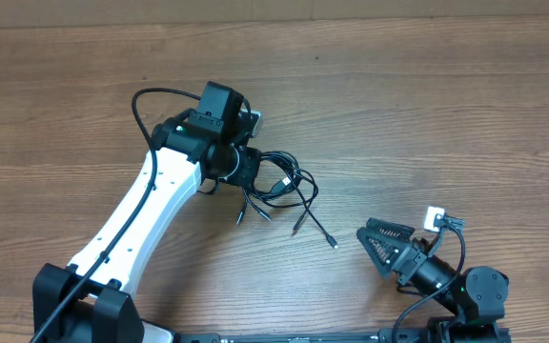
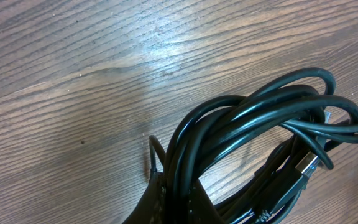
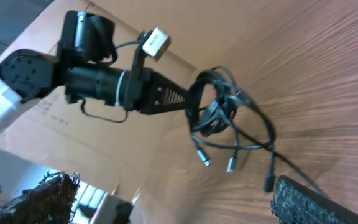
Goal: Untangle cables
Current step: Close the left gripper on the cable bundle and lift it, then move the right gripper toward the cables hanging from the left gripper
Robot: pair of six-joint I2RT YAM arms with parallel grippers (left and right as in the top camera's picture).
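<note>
a: near right, what does the right gripper (image 1: pixel 381 250) show?
b: jaws spread wide, nothing between them, held above the table and well apart from the cables (image 1: pixel 284 186).

a: and mid-table?
b: the cables form one tangled black bundle. loose ends trail toward the near right, several ending in small plugs (image 3: pixel 231 164), one silvery. the right wrist view shows the bundle hanging clear of the wood, looped around the left gripper (image 3: pixel 188 101).

a: is that gripper closed on them?
b: its jaws appear pinched on the coils, which pass through its tip in the left wrist view.

a: how should the cords handle?
b: likely light, limp and smooth-jacketed, so they may slide. a free end just behind a plug looks the best hold for drawing one strand out.

a: any writing?
b: none legible on cables, arms or table (image 1: pixel 465 114).
</note>
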